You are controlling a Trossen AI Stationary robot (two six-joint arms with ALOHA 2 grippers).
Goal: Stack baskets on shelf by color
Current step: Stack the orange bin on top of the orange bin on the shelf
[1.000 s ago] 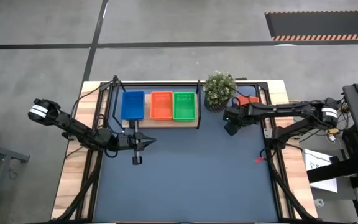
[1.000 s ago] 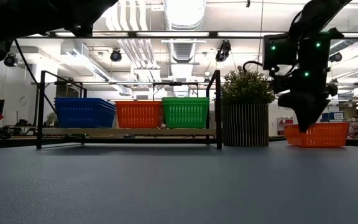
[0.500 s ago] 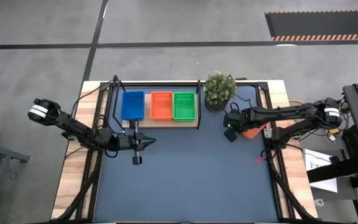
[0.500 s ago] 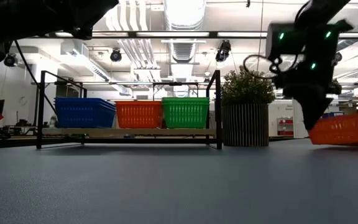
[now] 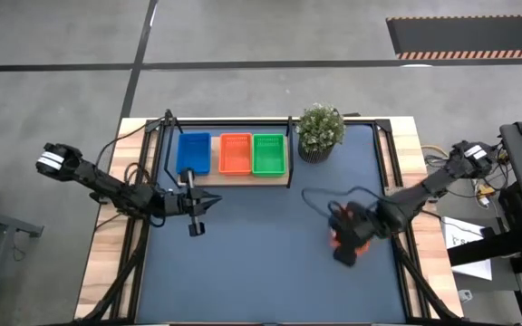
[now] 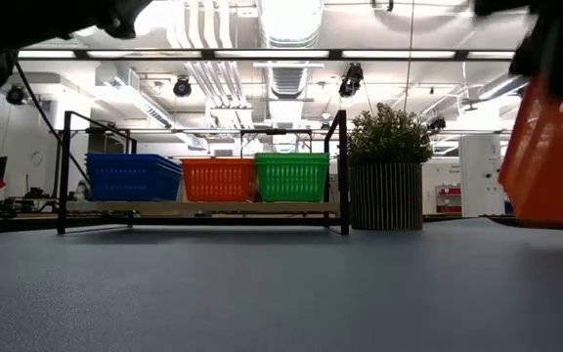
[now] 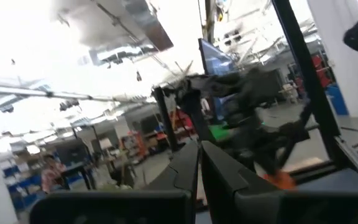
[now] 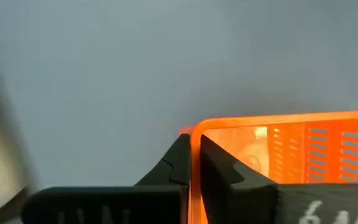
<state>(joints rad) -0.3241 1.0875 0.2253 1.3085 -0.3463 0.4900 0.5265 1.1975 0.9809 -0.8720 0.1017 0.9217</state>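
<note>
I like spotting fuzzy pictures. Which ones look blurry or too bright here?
Low view: the orange basket at the right edge is smeared, while the shelf is sharp. Left wrist view: the room is streaky and the ceiling glares white. Right wrist view: the basket rim is fairly crisp.

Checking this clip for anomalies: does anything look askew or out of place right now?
Only the red-orange basket: the right gripper is shut on its rim, carrying it tilted over the open tabletop, far from the shelf. The three shelved baskets sit square.
</note>
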